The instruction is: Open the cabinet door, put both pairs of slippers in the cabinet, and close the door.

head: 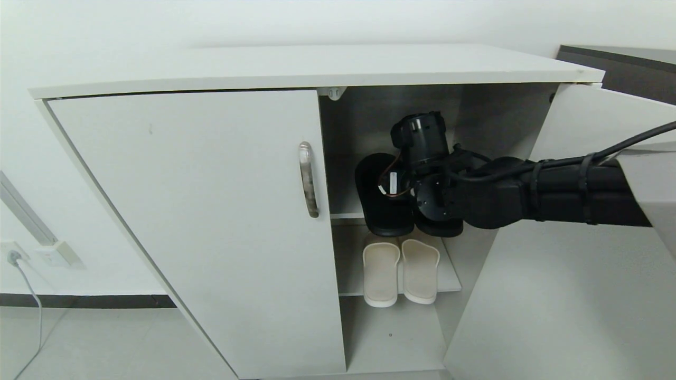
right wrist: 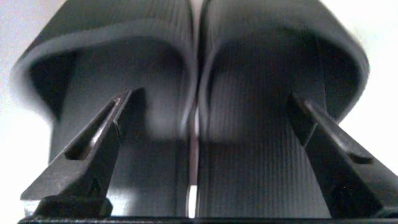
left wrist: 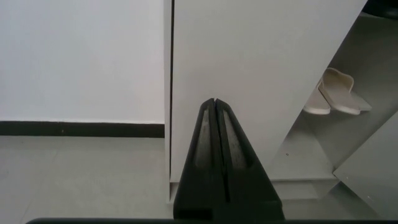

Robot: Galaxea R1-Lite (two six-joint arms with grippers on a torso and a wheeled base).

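**RIGHT PINCER AT BLACK SLIPPERS, UPPER SHELF**

**Hidden areas.** In the head view, the right arm's wrist is covering its own pincer and part of the black slippers (head: 381, 208). The slippers' far ends are lying in shadow. The picture edge is cutting off the open right door (head: 554, 306).

**Surroundings.** A wall socket (head: 11, 257) is sitting on the white wall, above a dark baseboard (head: 79, 301). The cabinet (head: 317, 66) is standing on a grey floor. Its left door (head: 200, 221) is standing shut, with its handle (head: 308, 179) at the inner edge.

**Positions.**
- The left gripper (left wrist: 214, 102) is hanging low before the left door, fingers pressed together on nothing.
- The black slippers are resting side by side on the upper shelf.
- The cream slippers (head: 401, 272) are resting on the shelf beneath.
- The right gripper (right wrist: 208, 99) is standing spread wide, with one finger over each black slipper.
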